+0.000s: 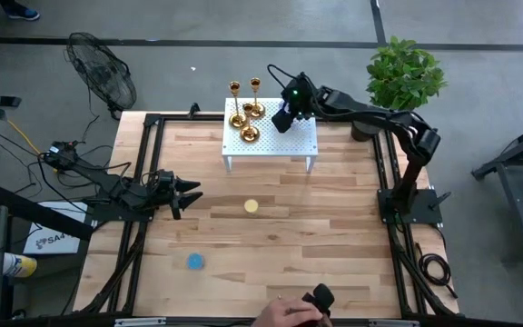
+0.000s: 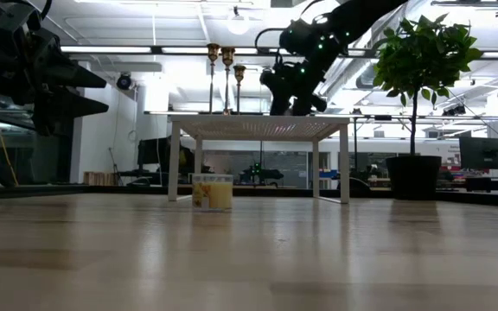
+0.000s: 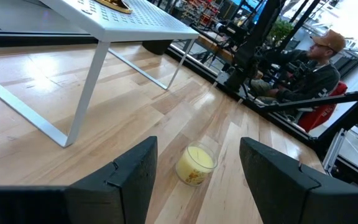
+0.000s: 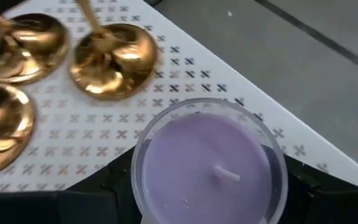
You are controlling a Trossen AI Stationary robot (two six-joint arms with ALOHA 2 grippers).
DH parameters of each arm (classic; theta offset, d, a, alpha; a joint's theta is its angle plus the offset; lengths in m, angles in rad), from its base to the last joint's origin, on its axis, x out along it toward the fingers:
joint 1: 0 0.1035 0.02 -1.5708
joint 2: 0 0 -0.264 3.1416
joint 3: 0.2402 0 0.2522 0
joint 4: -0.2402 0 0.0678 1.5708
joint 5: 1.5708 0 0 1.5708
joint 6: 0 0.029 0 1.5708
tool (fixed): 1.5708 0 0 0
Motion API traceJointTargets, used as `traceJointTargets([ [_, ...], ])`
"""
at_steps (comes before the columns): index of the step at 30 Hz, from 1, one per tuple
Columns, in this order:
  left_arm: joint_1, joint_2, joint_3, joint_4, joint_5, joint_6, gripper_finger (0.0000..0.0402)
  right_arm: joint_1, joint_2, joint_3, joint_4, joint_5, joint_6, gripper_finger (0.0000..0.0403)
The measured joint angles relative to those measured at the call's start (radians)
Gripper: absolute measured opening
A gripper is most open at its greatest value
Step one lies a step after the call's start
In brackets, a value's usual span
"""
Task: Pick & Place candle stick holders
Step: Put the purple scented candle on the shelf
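Three gold candle stick holders (image 1: 246, 121) stand by their round bases (image 4: 110, 59) on the small white perforated table (image 1: 293, 145) at the far middle. In the low view their stems and cups (image 2: 226, 78) rise above the tabletop. Just right of them, over the white table, my right gripper (image 1: 284, 116) is shut on a purple candle in a clear glass jar (image 4: 209, 168). My left gripper (image 1: 189, 193) waits open at the table's left, pointing toward a yellow jar candle (image 3: 196, 165) that stands on the wood; nothing is between its fingers. My right gripper holds the jar by its glass wall (image 4: 140, 168), one dark finger (image 4: 114, 186) on each side. It comes slanting down from the table's right. The jar is upright, wick up, over the white table; I cannot tell whether its bottom rests there.
The yellow candle (image 1: 251, 206) stands in front of the white table and a blue disc (image 1: 195, 262) lies near left. At the near edge a person's hand (image 1: 289, 313) holds a dark object. A potted plant (image 1: 405, 73) stands far right and a fan (image 1: 103, 73) far left.
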Motion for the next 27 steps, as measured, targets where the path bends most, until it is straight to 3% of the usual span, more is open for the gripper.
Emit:
traceJointTargets([
  [12, 0.000, 0.000, 0.000, 0.000, 0.000, 0.000, 0.0225, -0.008, 0.033, 0.000, 0.025, 0.027, 0.093, 0.0234],
  [27, 0.000, 0.000, 0.000, 0.000, 0.000, 0.000, 0.0225, -0.008, 0.043, 0.000, 0.089, 0.105, 0.074, 0.0234],
])
